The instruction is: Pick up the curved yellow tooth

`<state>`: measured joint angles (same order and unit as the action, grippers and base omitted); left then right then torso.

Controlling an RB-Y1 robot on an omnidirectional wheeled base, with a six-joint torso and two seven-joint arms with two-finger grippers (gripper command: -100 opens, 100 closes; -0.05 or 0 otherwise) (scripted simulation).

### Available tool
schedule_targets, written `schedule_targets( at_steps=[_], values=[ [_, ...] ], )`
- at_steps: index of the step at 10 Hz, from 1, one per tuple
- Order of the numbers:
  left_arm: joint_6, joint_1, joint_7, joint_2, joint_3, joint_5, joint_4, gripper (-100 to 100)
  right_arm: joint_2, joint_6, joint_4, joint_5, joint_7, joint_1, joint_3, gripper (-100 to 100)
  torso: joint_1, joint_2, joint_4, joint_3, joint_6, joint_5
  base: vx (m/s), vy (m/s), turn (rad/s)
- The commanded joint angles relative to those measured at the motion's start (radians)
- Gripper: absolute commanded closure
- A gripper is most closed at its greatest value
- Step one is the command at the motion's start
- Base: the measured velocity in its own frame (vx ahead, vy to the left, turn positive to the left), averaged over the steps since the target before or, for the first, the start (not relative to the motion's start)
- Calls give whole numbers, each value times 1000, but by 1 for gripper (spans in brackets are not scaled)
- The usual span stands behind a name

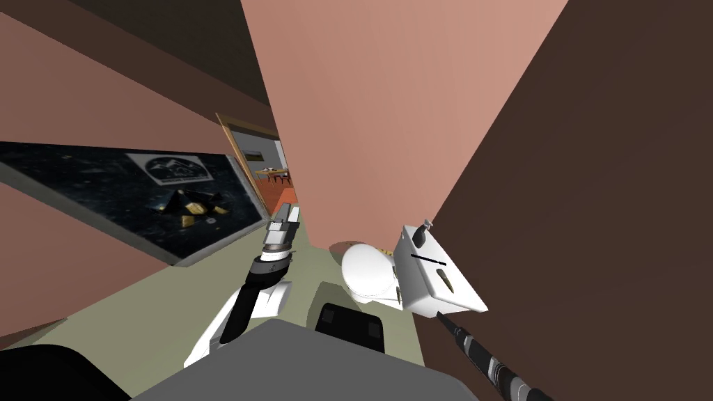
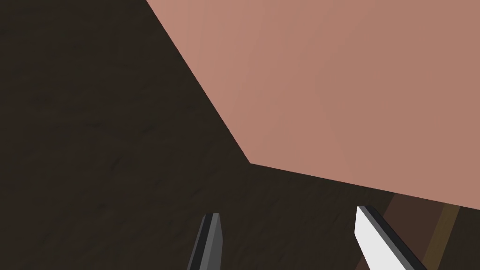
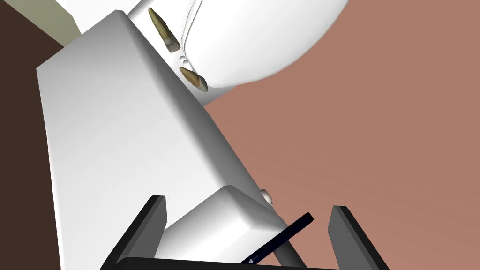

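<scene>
Room to move: the toilet tank (image 1: 456, 296) sits tight in the corner where the pink wall (image 1: 390, 104) meets the dark brown wall (image 1: 592, 174). The pale green floor (image 1: 174, 292) runs open toward the doorway (image 1: 268, 174).
Right gripper (image 3: 248, 232): fingers spread, holding nothing. It sits just off a corner of the tank. A dark pen (image 3: 281, 234) shows between the fingers, not pinched.
Curved tooth (image 3: 163, 29): lies on the ledge between the tank and the rounded toilet lid (image 3: 253, 42), well apart from the right gripper.
Short tooth (image 3: 194, 78): lies along the same ledge, nearer the gripper.
Left gripper (image 2: 288, 243): fingers spread, empty, held up toward the pink wall.
Views compared: the head view gives the corner layout and the right arm reaching in from the near side. The right wrist view gives both teeth against the lid.
Shapes and surfaces: the teeth are tapered, matte and yellow-brown, the long one slightly bowed. The tank is boxy, flat and plain white. The lid is a smooth dome.
</scene>
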<state>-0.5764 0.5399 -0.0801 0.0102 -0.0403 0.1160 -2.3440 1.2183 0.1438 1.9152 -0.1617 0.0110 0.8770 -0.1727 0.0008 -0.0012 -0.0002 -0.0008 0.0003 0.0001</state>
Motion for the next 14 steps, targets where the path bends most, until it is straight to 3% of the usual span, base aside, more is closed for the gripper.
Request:
schedule_targets(
  at_steps=[1,14],
  values=[
    [0,0,0,0,0,0,0,0,50,-20,-11,-7,-5,7,-4,-100,0,0,0,0,0,0,18,13,116],
    [0,0,0,0,0,0,0,0,377,-167,-102,-63,-51,-7,-23,-100,0,0,0,0,0,0,14,5,110]
  ],
)
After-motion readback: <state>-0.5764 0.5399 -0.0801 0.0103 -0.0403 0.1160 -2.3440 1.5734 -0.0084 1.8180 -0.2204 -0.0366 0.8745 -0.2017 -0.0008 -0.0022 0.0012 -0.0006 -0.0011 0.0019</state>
